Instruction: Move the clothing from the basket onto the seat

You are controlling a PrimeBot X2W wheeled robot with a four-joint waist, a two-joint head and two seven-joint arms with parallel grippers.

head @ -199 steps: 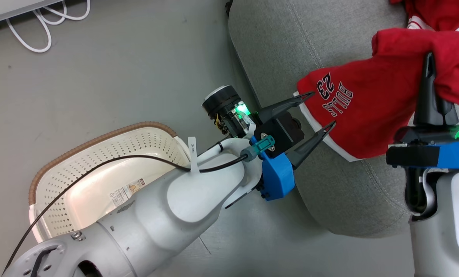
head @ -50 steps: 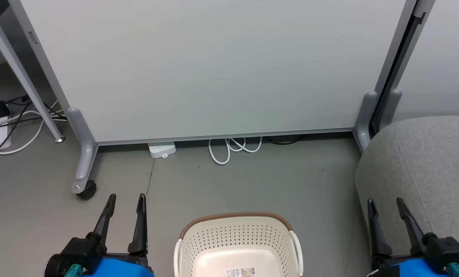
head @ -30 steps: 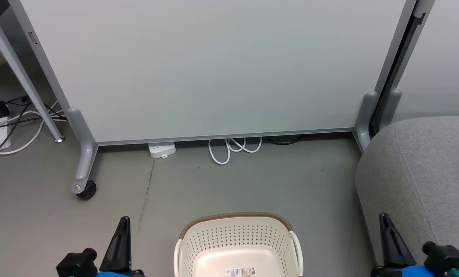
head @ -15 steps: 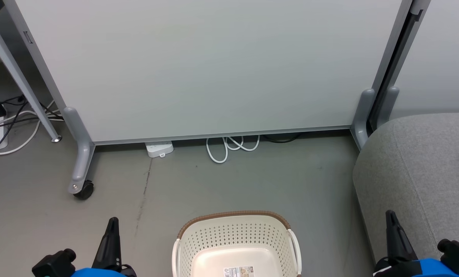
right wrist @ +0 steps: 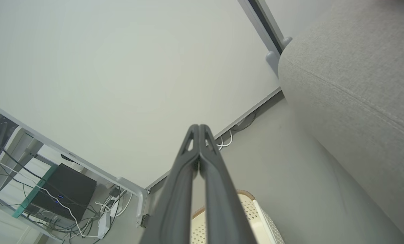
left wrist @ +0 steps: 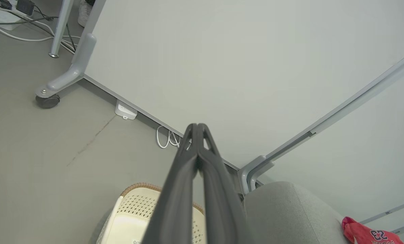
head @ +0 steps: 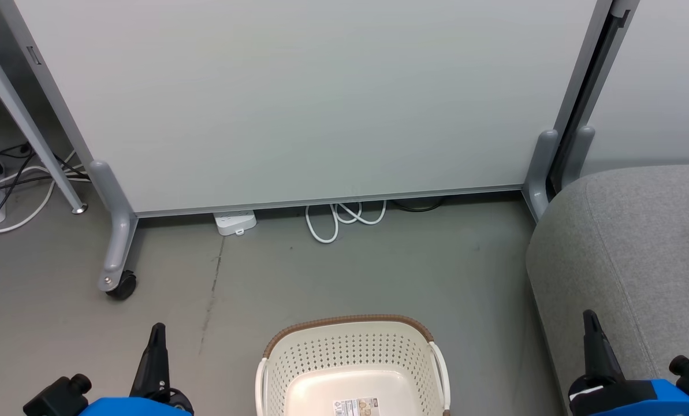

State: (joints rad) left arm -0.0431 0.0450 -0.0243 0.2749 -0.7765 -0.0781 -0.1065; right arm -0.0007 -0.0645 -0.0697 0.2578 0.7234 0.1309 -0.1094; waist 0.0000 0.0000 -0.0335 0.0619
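Clenched on nothing, fingers pressed together: left tool [head: 157,332] and right tool [head: 590,316]. Between them and just ahead, the cream basket [head: 350,319], paper label [head: 358,406] inside. Close beside the right tool, the grey seat [head: 627,242]. Well right of the left tool, on the seat's top, red clothing [left wrist: 371,234] marked 23. Farthest ahead, a coiled white cable [head: 344,216] under a pale partition [head: 298,98].
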